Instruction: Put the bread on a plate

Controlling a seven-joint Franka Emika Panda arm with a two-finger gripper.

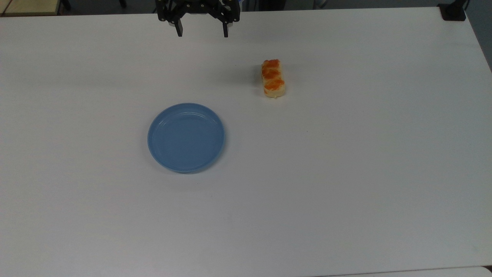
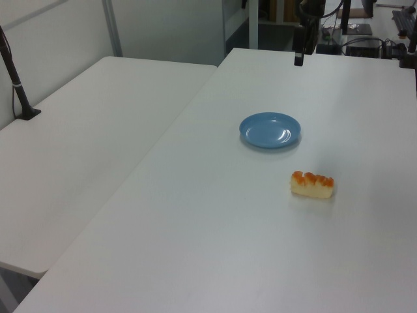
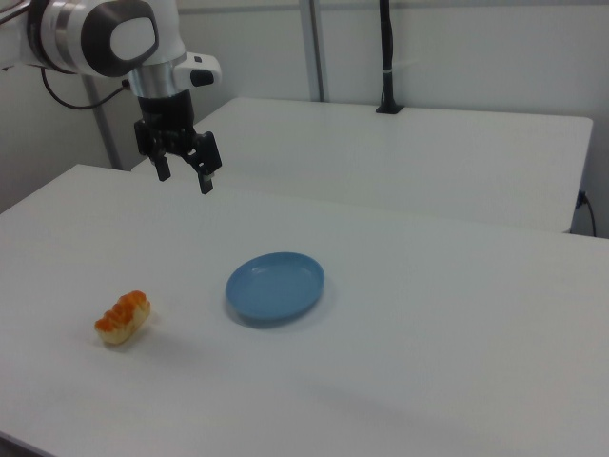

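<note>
The bread [image 1: 273,78] is lying on the white surface [image 1: 346,173], well apart from the hand [image 1: 202,34] and off to its right in the top view. The plate [image 1: 186,137] is sitting bare, nearer the camera than the hand in the top view and apart from the bread. The hand is hanging above the surface with its fingers [image 3: 205,181] spread wide, gripping nothing.
</note>
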